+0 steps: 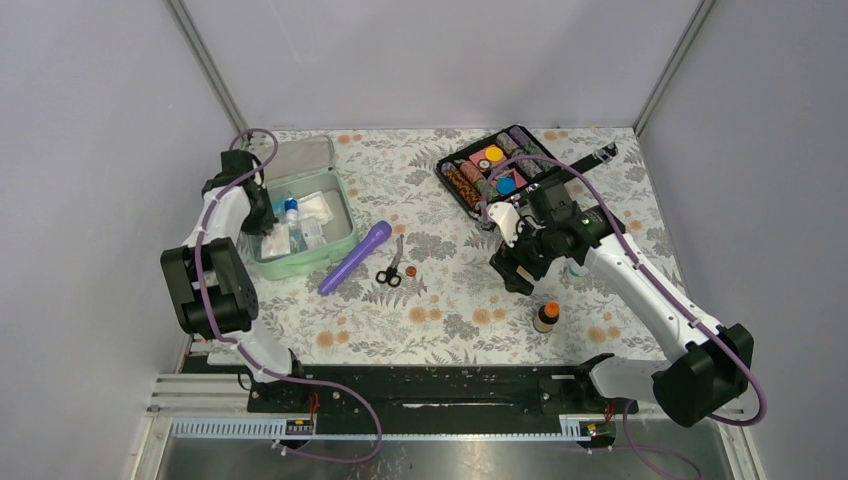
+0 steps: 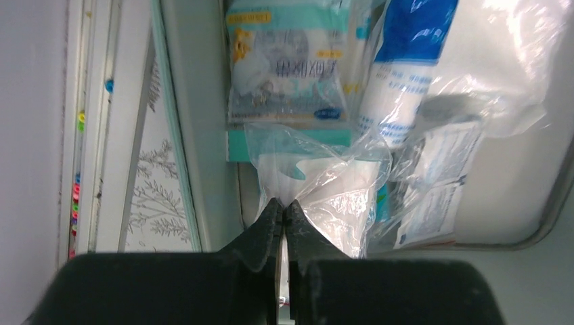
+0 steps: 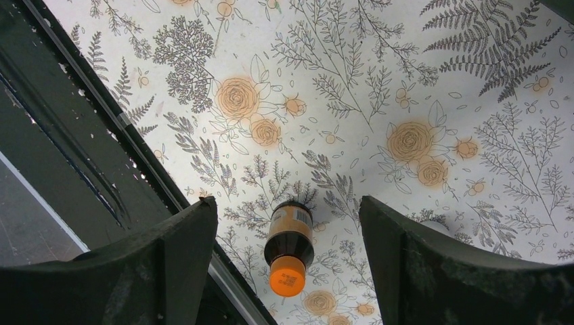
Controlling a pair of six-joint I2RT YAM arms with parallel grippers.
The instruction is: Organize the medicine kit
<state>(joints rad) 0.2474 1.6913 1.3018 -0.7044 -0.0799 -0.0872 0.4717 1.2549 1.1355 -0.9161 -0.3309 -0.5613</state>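
So the left gripper (image 2: 284,203) is down inside the mint med kit (image 1: 320,262), which sits back-left on the table (image 1: 440,310) w/ its lid (image 1: 300,158) lying open behind it. Its fingers are pinched tight on a clear plastic bag (image 2: 338,189). The right gripper (image 3: 288,203) is spread wide, hanging over a small brown bottle (image 3: 289,237) w/ an orange cap, not touching it.

Desk (image 1: 430,300) with a floral cover. Mint-green box (image 1: 347,222) at 10 o'clock, open, its lid (image 1: 300,157) flat just behind it, touching. Black case (image 1: 447,176) at 1 o'clock, set at an angle. Purple stick (image 1: 355,257) lying at 9 o'clock, just beside the box. Scissors (image 1: 391,270) near centre, small brown disc (image 1: 411,272) just beside them. Bottle (image 1: 545,316) with an orange cap upright at 4 o'clock, standing alone.
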